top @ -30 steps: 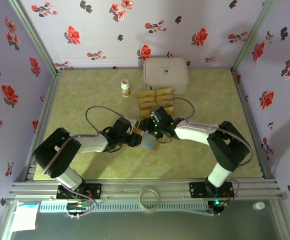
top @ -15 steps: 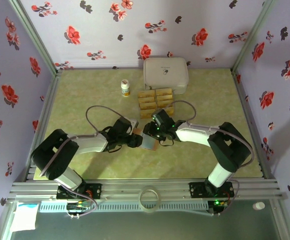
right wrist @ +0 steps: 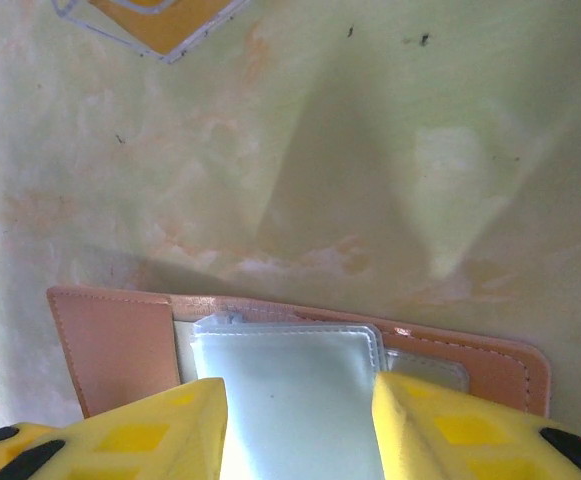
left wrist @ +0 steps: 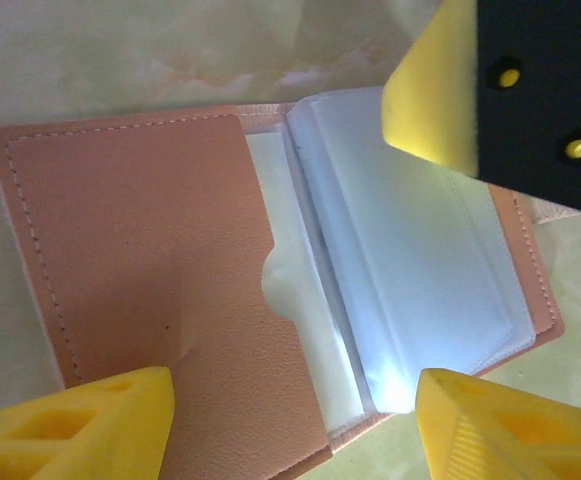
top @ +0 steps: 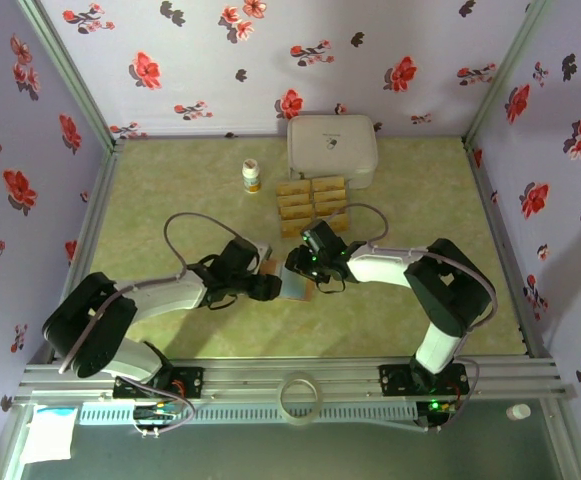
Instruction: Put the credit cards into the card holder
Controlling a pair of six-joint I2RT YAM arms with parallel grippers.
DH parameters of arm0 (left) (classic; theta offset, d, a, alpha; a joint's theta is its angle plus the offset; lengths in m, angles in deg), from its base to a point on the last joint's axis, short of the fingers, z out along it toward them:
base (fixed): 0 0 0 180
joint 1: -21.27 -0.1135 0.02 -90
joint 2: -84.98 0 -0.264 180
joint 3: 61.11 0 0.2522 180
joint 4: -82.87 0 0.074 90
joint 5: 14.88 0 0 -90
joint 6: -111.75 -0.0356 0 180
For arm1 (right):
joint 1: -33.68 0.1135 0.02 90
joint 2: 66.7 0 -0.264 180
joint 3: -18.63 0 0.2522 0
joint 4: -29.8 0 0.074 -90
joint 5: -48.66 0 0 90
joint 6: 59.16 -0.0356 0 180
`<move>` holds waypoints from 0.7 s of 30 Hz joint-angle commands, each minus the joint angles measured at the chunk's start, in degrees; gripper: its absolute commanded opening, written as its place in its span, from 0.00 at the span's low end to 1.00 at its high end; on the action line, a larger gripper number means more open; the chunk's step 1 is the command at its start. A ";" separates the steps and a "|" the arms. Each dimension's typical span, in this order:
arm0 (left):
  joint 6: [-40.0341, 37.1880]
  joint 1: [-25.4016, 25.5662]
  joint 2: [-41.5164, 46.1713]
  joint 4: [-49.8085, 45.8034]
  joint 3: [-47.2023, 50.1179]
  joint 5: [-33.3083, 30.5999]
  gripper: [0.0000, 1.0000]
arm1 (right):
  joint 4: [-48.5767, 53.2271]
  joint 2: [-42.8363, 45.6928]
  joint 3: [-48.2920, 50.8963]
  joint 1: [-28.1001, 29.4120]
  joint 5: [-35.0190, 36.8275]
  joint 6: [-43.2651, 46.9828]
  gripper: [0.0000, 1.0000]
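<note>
Left arm's elbow has swung out to the left and low since a second ago, and the left fingers point(left wrist: 70, 425) have spread. They now stand wide apart over the near edge of the card holder point(left wrist: 140, 260), gripping nothing. Right fingers point(right wrist: 140, 430) have narrowed and sit partway closed with the holder's clear sleeves point(right wrist: 290, 400) between them. Can't tell if they pinch the sleeves or just press on them.

The card holder lies open and flat on the counter point(top: 170, 200), between the two wrists at centre. The pink flap is on one side and the clear sleeves are fanned on the other.

Progress: early. No gold shows in any visible pocket. The credit cards point(top: 313, 198) sit in rows just in front of the white box point(top: 332, 150), beside the bottle point(top: 252, 176) and apart from the holder. Judged step: holding the holder open, with no card picked.

Hidden: the right wrist covers the nearest cards from above, so the count is unclear. The sleeve stack hides the pockets beneath. One card point(right wrist: 155, 15) is cut off at the top of the right wrist view.
</note>
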State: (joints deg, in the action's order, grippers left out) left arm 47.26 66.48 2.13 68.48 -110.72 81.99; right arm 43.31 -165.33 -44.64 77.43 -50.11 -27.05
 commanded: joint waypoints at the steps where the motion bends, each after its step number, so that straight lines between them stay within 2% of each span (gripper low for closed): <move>1: -0.04 1.14 0.35 -2.40 -2.56 -1.39 0.66 | -0.05 -1.76 -1.10 -0.25 -0.80 0.31 0.43; 21: -0.47 3.14 -6.17 -0.62 -3.34 -5.40 0.68 | -1.35 -3.31 -2.34 0.47 -2.27 -0.73 0.44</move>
State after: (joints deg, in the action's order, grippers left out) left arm 47.24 69.23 -2.26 68.04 -113.02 79.00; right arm 41.06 -167.64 -46.44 77.56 -52.10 -27.29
